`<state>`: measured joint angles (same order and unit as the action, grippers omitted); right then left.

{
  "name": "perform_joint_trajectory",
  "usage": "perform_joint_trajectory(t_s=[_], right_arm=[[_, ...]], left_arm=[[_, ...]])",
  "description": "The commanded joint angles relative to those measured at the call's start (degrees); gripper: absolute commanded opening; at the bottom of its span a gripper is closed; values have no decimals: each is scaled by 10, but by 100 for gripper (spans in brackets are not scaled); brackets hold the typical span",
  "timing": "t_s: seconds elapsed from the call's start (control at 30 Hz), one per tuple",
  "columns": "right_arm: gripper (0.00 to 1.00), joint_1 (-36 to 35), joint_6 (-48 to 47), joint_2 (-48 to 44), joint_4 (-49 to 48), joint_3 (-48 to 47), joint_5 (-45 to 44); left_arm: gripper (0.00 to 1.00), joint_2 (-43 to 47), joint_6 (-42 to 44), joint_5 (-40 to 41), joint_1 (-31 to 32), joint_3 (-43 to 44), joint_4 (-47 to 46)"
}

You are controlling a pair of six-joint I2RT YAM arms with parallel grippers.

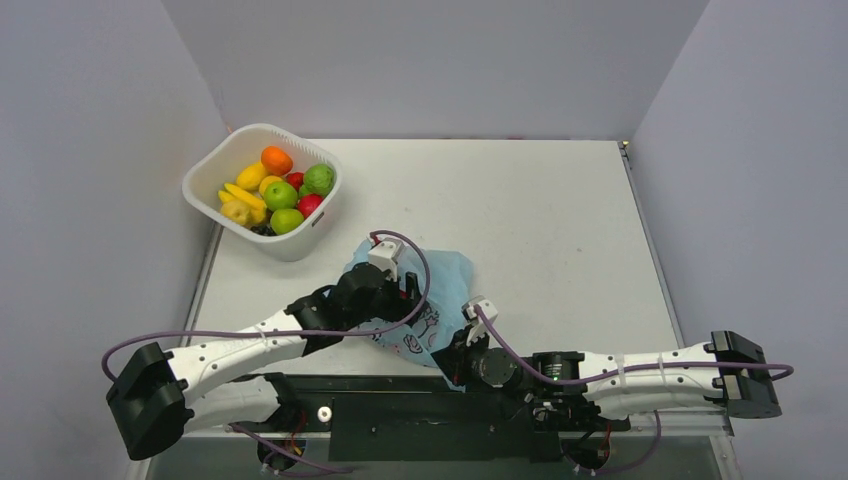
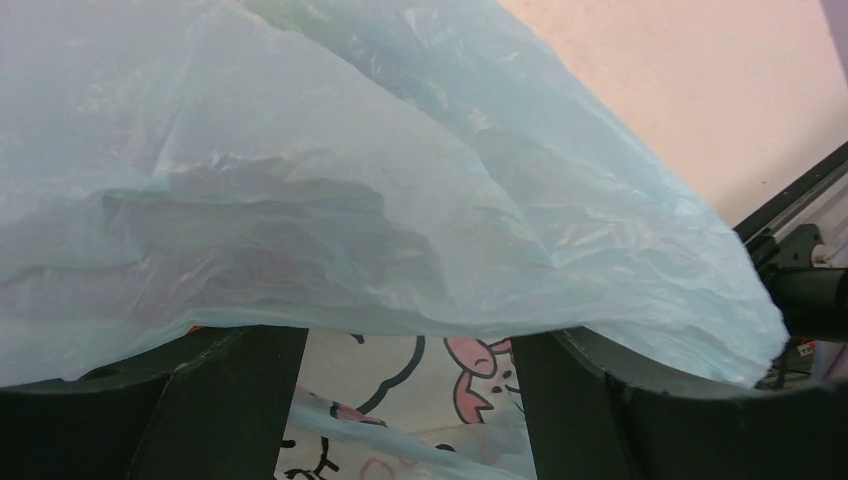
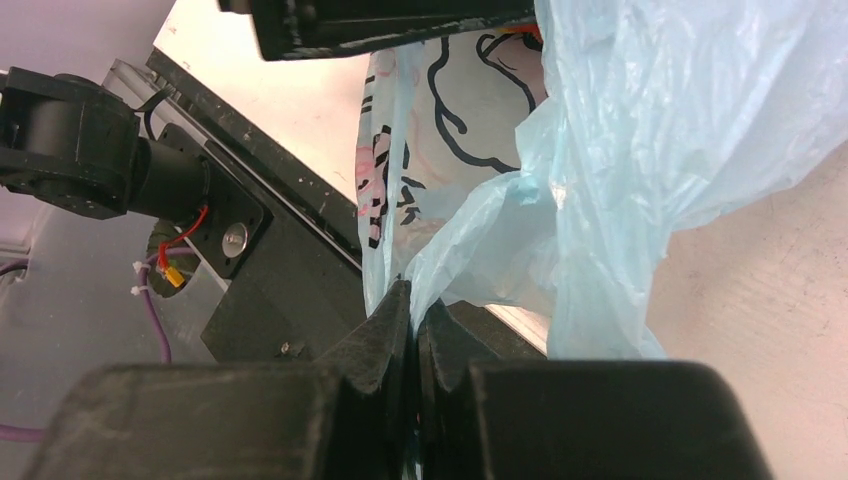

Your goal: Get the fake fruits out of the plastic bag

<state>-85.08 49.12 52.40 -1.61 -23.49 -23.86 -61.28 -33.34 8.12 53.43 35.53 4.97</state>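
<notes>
The light-blue plastic bag (image 1: 450, 272) lies crumpled at the near middle of the table, its printed drawing facing the arms. My left gripper (image 1: 408, 293) is pushed in under the bag's upper layer. In the left wrist view (image 2: 410, 400) its jaws stand wide apart and empty, with bag film (image 2: 400, 200) draped over both fingers (image 2: 230, 400). My right gripper (image 1: 452, 346) is shut on the bag's near edge, and the right wrist view (image 3: 412, 300) shows film (image 3: 620, 150) pinched between the tips. An orange (image 1: 277, 160) lies in the white basket (image 1: 300, 242). No fruit shows clearly inside the bag.
The basket at the far left also holds a banana (image 1: 243, 195), a lemon (image 1: 251, 176), green apples (image 1: 281, 195) and red fruits (image 1: 310, 204). A black rail (image 1: 400, 400) runs along the table's near edge under both arms. Grey walls close in the table's sides.
</notes>
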Motion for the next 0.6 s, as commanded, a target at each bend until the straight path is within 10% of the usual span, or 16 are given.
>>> perform_joint_trajectory(t_s=[0.0, 0.33, 0.57], right_arm=[[0, -6, 1, 1, -7, -6, -13], [0, -6, -8, -2, 4, -12, -20], [0, -6, 0, -19, -1, -1, -28]], left_arm=[[70, -14, 27, -4, -14, 40, -13], [68, -89, 70, -284, -50, 88, -24], [67, -57, 131, -50, -60, 73, 55]])
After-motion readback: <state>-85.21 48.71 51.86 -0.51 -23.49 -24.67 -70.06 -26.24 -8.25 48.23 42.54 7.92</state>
